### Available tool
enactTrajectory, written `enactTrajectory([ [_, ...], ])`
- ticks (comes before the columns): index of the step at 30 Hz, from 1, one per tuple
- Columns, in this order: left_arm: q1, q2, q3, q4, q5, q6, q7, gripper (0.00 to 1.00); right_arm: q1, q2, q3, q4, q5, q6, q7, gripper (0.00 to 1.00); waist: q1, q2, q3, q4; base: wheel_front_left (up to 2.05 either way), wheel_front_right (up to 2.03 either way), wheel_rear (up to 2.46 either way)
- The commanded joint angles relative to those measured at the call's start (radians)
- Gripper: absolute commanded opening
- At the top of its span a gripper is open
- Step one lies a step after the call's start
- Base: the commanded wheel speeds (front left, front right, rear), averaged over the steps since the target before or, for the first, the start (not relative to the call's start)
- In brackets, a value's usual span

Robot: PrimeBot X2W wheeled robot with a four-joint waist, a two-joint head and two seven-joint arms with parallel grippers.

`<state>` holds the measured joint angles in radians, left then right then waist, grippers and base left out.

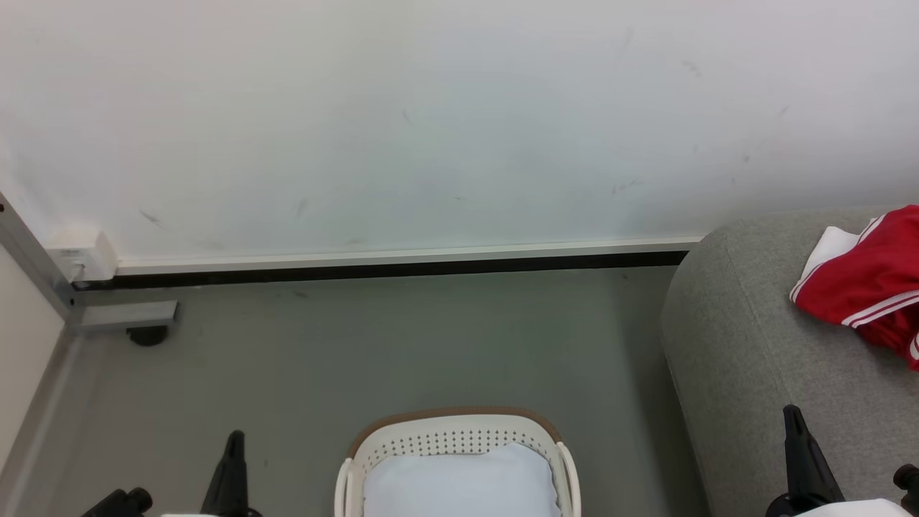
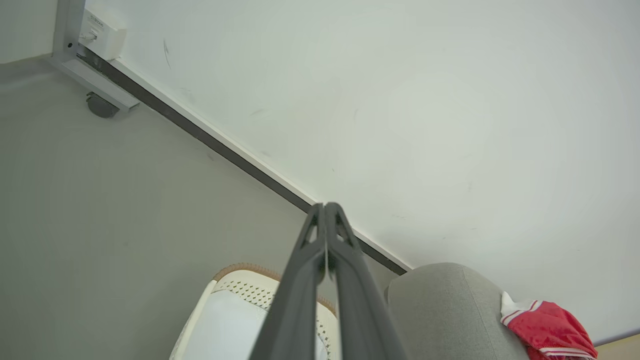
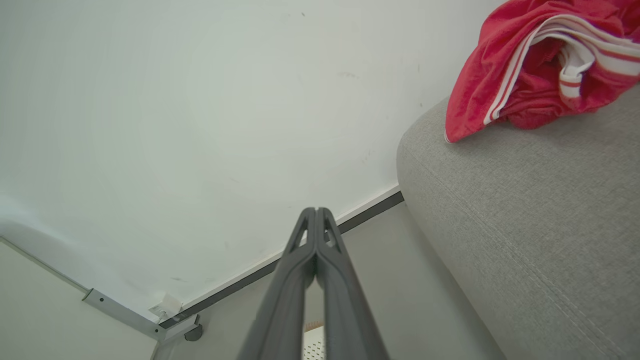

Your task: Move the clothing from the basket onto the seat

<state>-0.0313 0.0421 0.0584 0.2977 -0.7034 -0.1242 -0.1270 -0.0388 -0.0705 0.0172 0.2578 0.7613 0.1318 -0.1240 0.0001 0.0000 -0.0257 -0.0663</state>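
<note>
Clothing: the clothing lies crumpled on the seat, near its rounded end.
Basket: the basket holds a pale cloth (not the task's item).
Hands: left hand and right hand, fingers together, empty.
Risk: a passing arm may snag the clothing and drag it off the seat.

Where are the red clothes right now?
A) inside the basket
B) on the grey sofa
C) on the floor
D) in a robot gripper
B: the red garment lies crumpled on the grey sofa, while the basket holds a pale cloth.
</note>
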Motion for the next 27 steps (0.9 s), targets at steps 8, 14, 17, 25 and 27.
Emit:
enactTrajectory([
  [8, -0.033, 0.007, 0.012, -0.022, -0.139, -0.004, 0.036, 0.00, -0.034, -0.001, -0.024, -0.016, 0.132, -0.001, 0.033, 0.00, -0.0001, 0.0000, 0.003, 0.006, 0.00, 0.00, 0.00],
  [14, -0.037, 0.008, 0.016, -0.025, -0.202, -0.004, 0.053, 0.00, -0.037, 0.000, -0.034, -0.017, 0.192, -0.001, 0.050, 0.00, -0.0001, 0.0000, 0.004, 0.010, 0.00, 0.00, 0.00],
  [17, -0.040, 0.008, 0.018, -0.027, -0.241, -0.004, 0.064, 0.00, -0.040, 0.001, -0.039, -0.017, 0.227, -0.001, 0.060, 0.00, -0.0001, 0.0000, 0.005, 0.012, 0.00, 0.00, 0.00],
  [25, -0.046, 0.009, 0.024, -0.031, -0.331, -0.005, 0.088, 0.00, -0.045, 0.004, -0.052, -0.017, 0.312, -0.001, 0.085, 0.00, -0.0001, 0.0000, 0.008, 0.017, 0.00, 0.00, 0.00],
  [27, -0.047, 0.009, 0.025, -0.032, -0.354, -0.005, 0.094, 0.00, -0.047, 0.004, -0.055, -0.017, 0.334, -0.001, 0.091, 0.00, -0.0001, 0.0000, 0.008, 0.019, 0.00, 0.00, 0.00],
])
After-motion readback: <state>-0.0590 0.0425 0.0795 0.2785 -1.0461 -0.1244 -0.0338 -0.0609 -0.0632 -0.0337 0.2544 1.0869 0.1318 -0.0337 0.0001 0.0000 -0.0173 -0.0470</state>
